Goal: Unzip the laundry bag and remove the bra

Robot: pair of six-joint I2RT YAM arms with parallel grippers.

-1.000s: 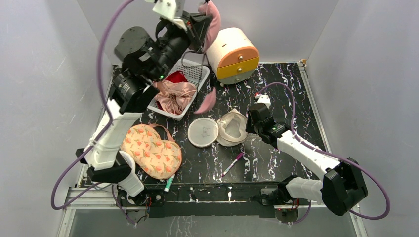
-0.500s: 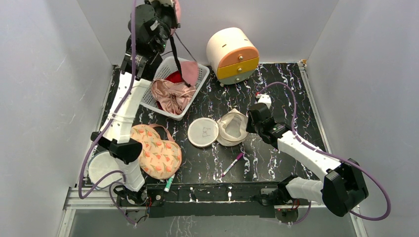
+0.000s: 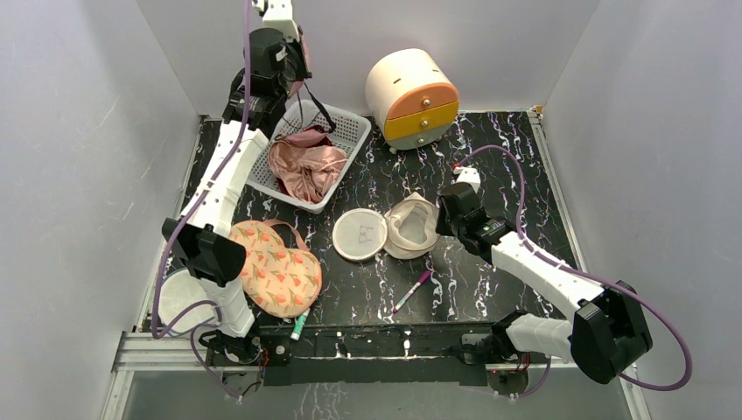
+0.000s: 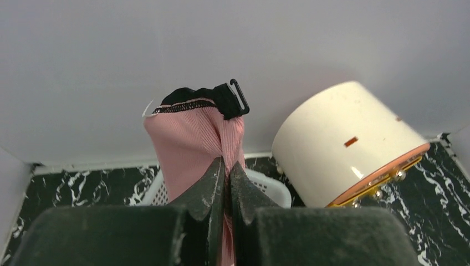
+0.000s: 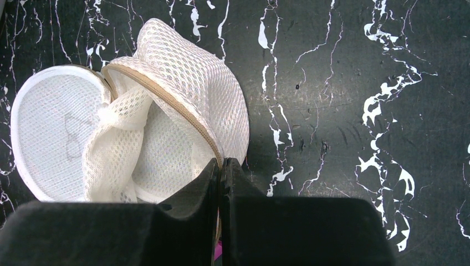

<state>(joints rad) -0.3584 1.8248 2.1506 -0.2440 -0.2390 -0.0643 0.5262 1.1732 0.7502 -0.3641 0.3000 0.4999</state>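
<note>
Removal seems done: left end effector clamps the bra, basket below it. Right end effector pinches the laundry bag. Next, release.

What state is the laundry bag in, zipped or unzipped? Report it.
Unzipped. In the right wrist view the laundry bag gapes along its tan zip. Its flat face lies flipped aside, and the mesh inside shows.

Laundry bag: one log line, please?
laundry bag: unzipped; left end effector: holds pink bra above basket; right end effector: pinches bag rim
</note>
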